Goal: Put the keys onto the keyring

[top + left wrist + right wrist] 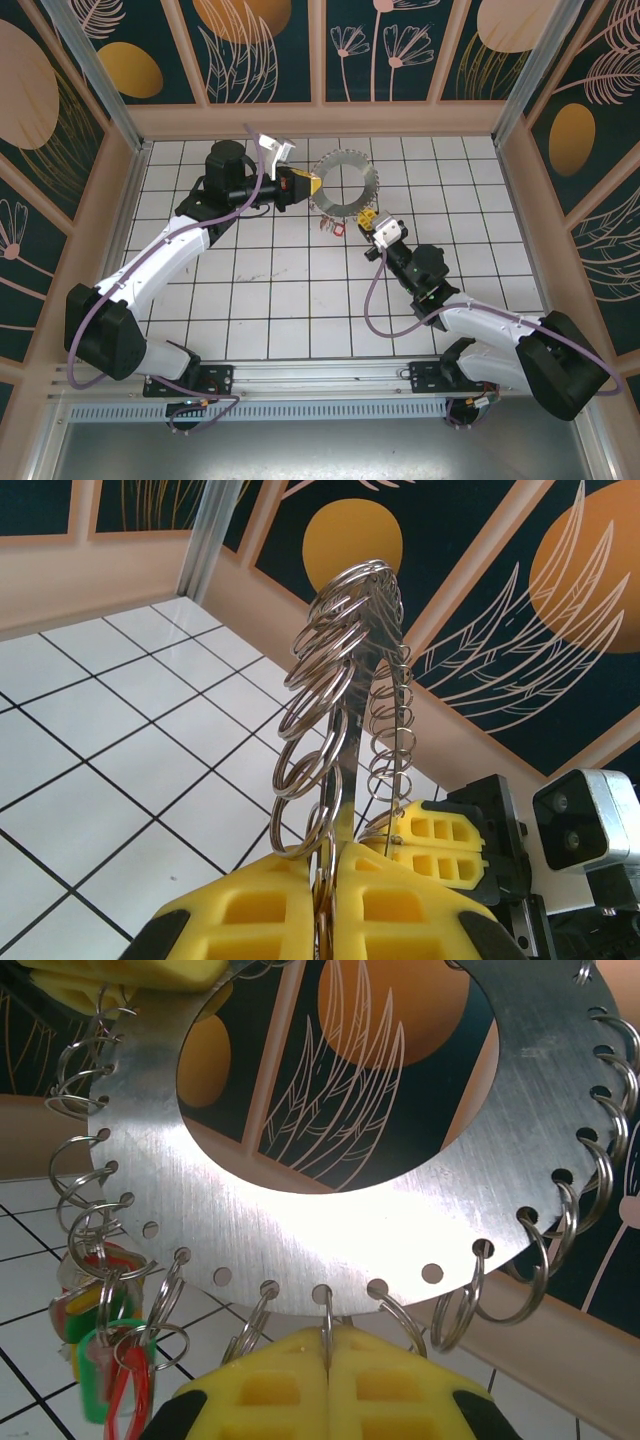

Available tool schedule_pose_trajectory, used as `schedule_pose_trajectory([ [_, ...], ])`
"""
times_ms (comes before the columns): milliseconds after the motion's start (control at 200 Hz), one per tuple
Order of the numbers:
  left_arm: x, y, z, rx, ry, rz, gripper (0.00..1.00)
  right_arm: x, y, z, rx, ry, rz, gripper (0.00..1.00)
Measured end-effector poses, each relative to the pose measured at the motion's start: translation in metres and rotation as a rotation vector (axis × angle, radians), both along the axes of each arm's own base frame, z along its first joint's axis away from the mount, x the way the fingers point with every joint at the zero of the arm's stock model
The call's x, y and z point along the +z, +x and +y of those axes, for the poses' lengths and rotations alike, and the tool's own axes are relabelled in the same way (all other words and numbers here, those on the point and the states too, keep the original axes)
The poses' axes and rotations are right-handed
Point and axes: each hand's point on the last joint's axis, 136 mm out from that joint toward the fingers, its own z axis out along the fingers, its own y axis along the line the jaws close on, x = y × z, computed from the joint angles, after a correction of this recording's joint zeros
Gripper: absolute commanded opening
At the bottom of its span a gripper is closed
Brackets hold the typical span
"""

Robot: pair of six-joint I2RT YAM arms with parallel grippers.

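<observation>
The keyring (374, 180), a flat silvery hoop fringed with small wire loops, is held upright above the tiles at the back centre. My left gripper (314, 186) is shut on its left rim; in the left wrist view the hoop (352, 740) stands edge-on between those yellow fingers (335, 868). At the lower right rim my right gripper (370, 214) is shut on one small loop hanging from the plate (300, 1240), pinched between its fingertips (327, 1345). Keys (98, 1355) with red, green and yellow heads dangle from loops at the lower left, red ones (331, 226) showing from above.
White tiled floor (280, 290) spreads below the hoop, boxed in by patterned walls (300, 110) at the back and both sides. A metal rail (320, 375) runs along the near edge by the arm bases. The right wrist camera (585, 818) sits close beside the right fingers.
</observation>
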Motion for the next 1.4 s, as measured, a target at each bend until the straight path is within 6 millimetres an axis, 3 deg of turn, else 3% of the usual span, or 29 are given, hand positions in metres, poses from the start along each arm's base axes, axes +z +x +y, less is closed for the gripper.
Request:
schedule_pose_trajectory([
  [520,-0.017,0.012,0.003,0.099,-0.046,0.153,0.0,0.002,-0.003,-0.007,0.018,0.005,0.026,0.0],
  [746,-0.037,0.017,-0.005,0.075,-0.09,0.29,0.03,0.0,0.0,-0.012,0.011,0.016,0.042,0.0],
  [921,-0.048,0.019,-0.007,0.072,-0.106,0.362,0.16,-0.005,0.001,-0.014,0.027,0.014,0.061,0.0],
  [1006,-0.052,0.018,-0.007,0.071,-0.106,0.383,0.18,-0.01,0.002,-0.015,0.04,0.009,0.085,0.0],
  [1061,-0.055,0.018,-0.008,0.072,-0.103,0.395,0.25,-0.014,0.003,-0.015,0.052,0.0,0.105,0.0],
  [1176,-0.072,0.02,-0.006,0.095,-0.082,0.433,0.37,-0.02,0.004,-0.011,0.084,-0.025,0.144,0.0],
  [1296,-0.093,0.023,-0.002,0.142,-0.051,0.474,0.39,-0.024,0.007,-0.011,0.111,-0.041,0.18,0.0],
  [1401,-0.107,0.025,0.002,0.178,-0.027,0.492,0.49,-0.032,0.013,-0.012,0.115,-0.052,0.231,0.0],
])
